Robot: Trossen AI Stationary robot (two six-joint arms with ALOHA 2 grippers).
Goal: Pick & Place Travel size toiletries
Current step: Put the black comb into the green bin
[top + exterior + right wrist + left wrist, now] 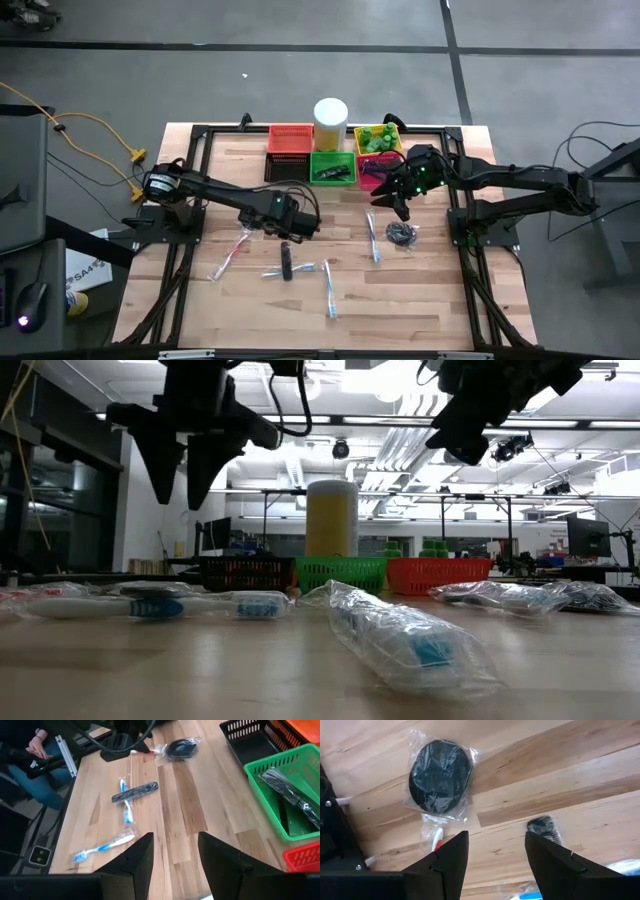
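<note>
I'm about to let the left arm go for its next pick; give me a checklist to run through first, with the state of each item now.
1. Left gripper jaws open and empty: ok.
2. Target under it: dark oval disc in clear wrap lies ahead of the jaws, not between them: not ok.
3. Black comb apart from the disc: ok.
4. Right gripper open, empty, hovering near the pink basket, away from the left arm: ok.
5. Which basket takes the disc: cannot tell.
</note>
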